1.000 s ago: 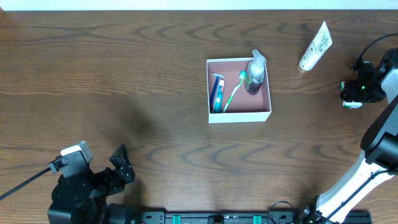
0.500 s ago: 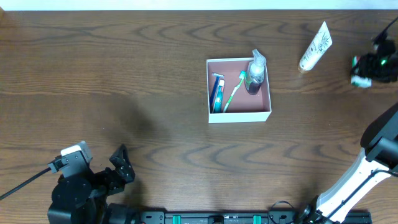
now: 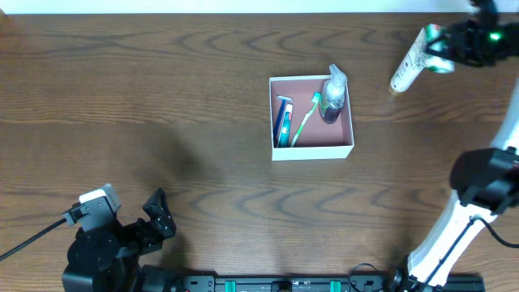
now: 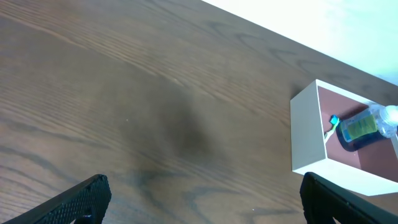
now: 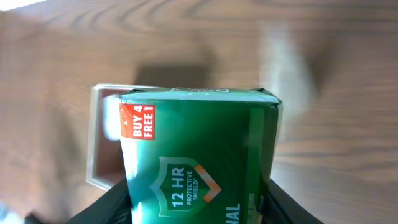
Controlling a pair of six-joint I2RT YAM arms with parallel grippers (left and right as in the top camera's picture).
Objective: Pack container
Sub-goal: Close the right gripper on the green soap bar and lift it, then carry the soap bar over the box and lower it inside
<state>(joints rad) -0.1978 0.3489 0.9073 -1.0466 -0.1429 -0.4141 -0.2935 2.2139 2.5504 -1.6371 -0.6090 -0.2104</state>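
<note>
The container [image 3: 312, 151], a white-walled square box with a pink-brown floor, sits at the table's middle and holds a blue tube [image 3: 283, 122], a green toothbrush [image 3: 304, 120] and a clear pump bottle [image 3: 332, 97]. My right gripper [image 3: 442, 47] hovers at the far right, shut on a green carton [image 3: 435, 39] printed "12 HR protective shield" [image 5: 199, 155]. The carton fills the right wrist view, with the container [image 5: 96, 137] behind it on the left. My left gripper [image 3: 154, 215] rests near the front left, open and with nothing in it [image 4: 205, 205]. The container's wall [image 4: 308, 137] shows to its right.
A white tube with a leaf print [image 3: 411, 50] lies at the far right of the table, right beside the carried carton. The right arm's column [image 3: 470, 203] rises along the right edge. Dark wood table [image 3: 162, 97] stretches to the left.
My right gripper has carried the green carton from the right edge towards the far side and leftwards, ending next to the white tube. The left arm has not moved.
</note>
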